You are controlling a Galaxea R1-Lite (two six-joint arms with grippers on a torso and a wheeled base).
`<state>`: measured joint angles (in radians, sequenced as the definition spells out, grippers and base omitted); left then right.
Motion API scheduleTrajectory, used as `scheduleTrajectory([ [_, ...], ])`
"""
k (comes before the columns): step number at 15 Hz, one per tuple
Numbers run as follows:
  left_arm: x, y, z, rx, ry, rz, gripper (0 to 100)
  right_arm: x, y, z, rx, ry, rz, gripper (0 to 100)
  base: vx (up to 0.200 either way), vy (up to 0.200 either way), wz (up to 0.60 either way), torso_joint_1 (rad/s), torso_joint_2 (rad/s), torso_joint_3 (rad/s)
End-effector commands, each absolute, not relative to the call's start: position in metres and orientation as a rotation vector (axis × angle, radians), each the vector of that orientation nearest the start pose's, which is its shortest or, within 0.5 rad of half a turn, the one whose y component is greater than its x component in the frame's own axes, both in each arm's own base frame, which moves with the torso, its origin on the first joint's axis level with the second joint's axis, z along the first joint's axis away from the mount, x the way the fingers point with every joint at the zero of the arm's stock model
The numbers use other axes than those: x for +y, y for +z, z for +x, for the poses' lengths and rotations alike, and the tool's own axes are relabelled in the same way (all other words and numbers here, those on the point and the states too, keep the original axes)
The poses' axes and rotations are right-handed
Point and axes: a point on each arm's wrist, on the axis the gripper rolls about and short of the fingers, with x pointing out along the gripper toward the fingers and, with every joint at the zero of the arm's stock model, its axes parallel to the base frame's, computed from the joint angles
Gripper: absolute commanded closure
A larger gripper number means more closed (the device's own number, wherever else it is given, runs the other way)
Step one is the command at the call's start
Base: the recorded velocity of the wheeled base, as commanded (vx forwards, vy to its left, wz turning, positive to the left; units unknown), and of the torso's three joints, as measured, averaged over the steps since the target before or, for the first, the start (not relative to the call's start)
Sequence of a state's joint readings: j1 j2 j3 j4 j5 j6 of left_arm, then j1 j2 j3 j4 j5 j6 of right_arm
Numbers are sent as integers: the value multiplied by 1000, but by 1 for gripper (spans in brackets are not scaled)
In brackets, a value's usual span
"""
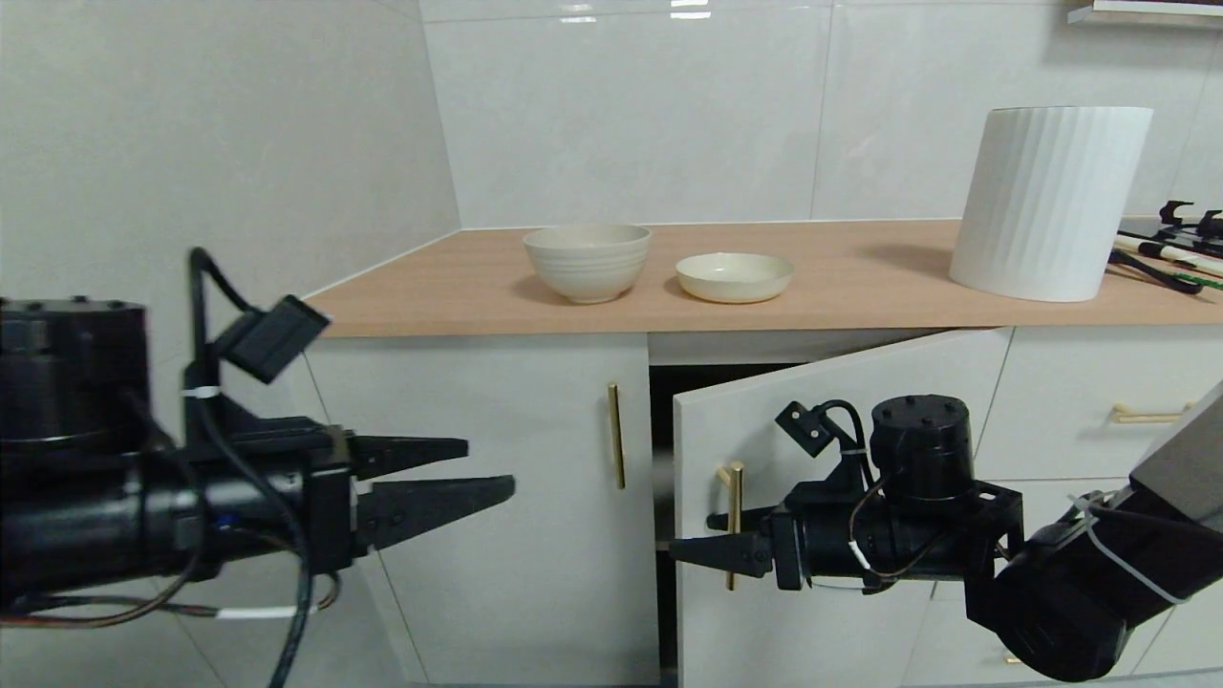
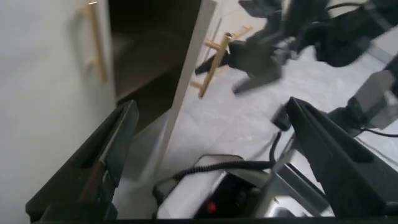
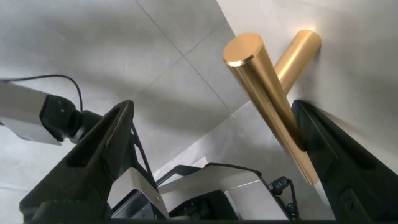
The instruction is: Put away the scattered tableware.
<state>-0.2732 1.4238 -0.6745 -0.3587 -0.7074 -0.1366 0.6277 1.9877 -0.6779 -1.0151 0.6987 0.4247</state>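
1. On the light wooden countertop, a ribbed cream bowl and a shallow cream dish are sitting untouched.
2. The wide-fingered black right gripper is straddling the brass cabinet handle; the black left gripper is hanging spread and empty.
3. Closing off-centre is risking a slip off the handle.

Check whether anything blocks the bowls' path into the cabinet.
Yes: the cabinet door is only ajar, leaving a narrow gap into the cabinet. The right gripper straddles its gold handle, jaws open.
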Motion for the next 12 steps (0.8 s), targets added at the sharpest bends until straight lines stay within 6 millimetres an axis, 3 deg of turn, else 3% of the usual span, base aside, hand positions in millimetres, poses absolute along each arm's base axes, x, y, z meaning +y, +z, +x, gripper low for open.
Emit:
scheduleTrajectory([
  [1, -120, 127, 273, 601, -1007, -229, 0, 207, 98, 260, 587, 1229, 367, 0, 0, 0, 0, 0, 0, 0],
  [6, -149, 115, 280, 610, -1056, -318, 0, 207, 98, 260, 586, 1229, 366, 0, 0, 0, 0, 0, 0, 0],
  [7, -152, 111, 284, 603, -1059, -319, 100, 207, 97, 260, 589, 1228, 366, 0, 0, 0, 0, 0, 0, 0],
  [12, -163, 100, 322, 481, -951, -297, 100, 209, 96, 259, 595, 1239, 364, 0, 0, 0, 0, 0, 0, 0],
])
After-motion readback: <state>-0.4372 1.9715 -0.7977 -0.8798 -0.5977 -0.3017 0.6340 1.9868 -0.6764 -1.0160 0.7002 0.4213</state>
